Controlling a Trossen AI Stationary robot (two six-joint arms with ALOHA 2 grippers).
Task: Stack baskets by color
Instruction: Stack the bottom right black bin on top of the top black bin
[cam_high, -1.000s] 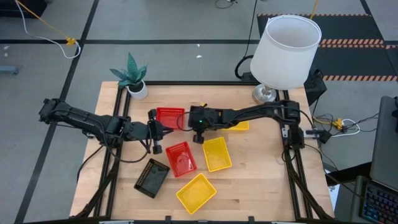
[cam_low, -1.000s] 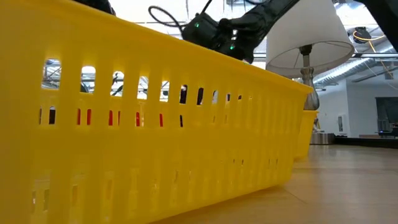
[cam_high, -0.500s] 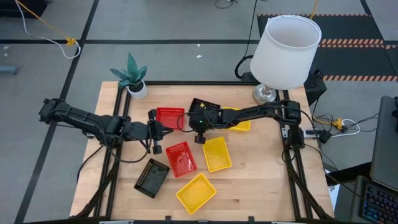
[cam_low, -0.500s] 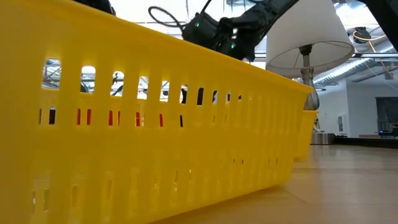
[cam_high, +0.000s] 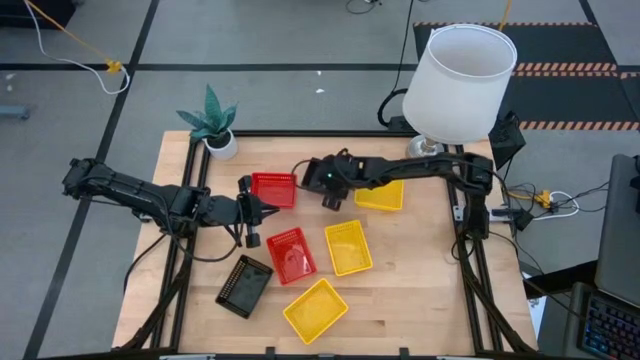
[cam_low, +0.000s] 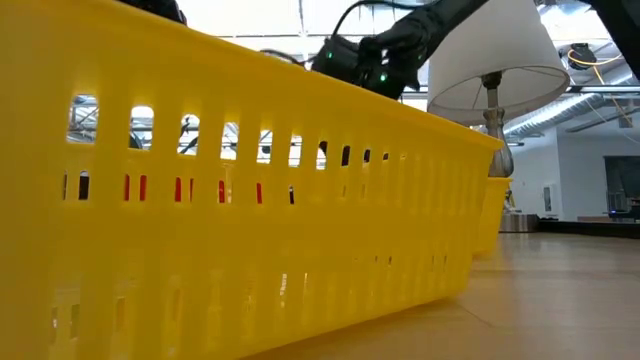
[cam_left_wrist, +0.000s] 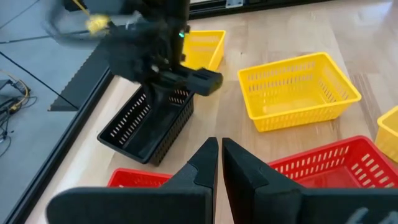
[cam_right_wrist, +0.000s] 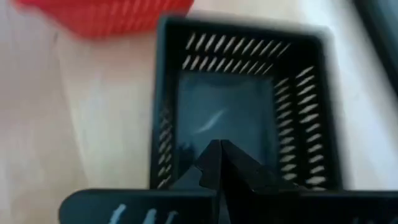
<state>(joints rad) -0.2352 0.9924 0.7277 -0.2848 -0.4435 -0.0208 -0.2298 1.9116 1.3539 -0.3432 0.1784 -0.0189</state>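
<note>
My right gripper (cam_high: 316, 178) is at the table's far middle, shut on a black basket (cam_left_wrist: 146, 124) that tilts below it. My left gripper (cam_high: 260, 208) hangs shut, with nothing in it, over a red basket (cam_high: 273, 188). A second red basket (cam_high: 291, 253) and a second black basket (cam_high: 244, 285) lie flat on the table nearer the front. Three yellow baskets lie apart: one at the far right (cam_high: 380, 196), one in the middle (cam_high: 348, 247), one near the front edge (cam_high: 316, 309). My right gripper pinches the black basket's short end wall at its rim (cam_right_wrist: 214, 148) between its two fingers. The fingers slant down from the table's right side. The basket hangs tilted below them, its open side up; whether its low end (cam_left_wrist: 121, 142) touches the table I cannot tell.
A white lamp (cam_high: 460, 85) stands at the far right corner and a small potted plant (cam_high: 213, 125) at the far left corner. In the low view the front yellow basket (cam_low: 250, 200) fills most of the picture. Bare wood lies along the right side (cam_high: 420, 280).
My right gripper has risen and gone toward the table's far right, tipping less steeply, and has stayed shut on the black basket, which has come along with it.
</note>
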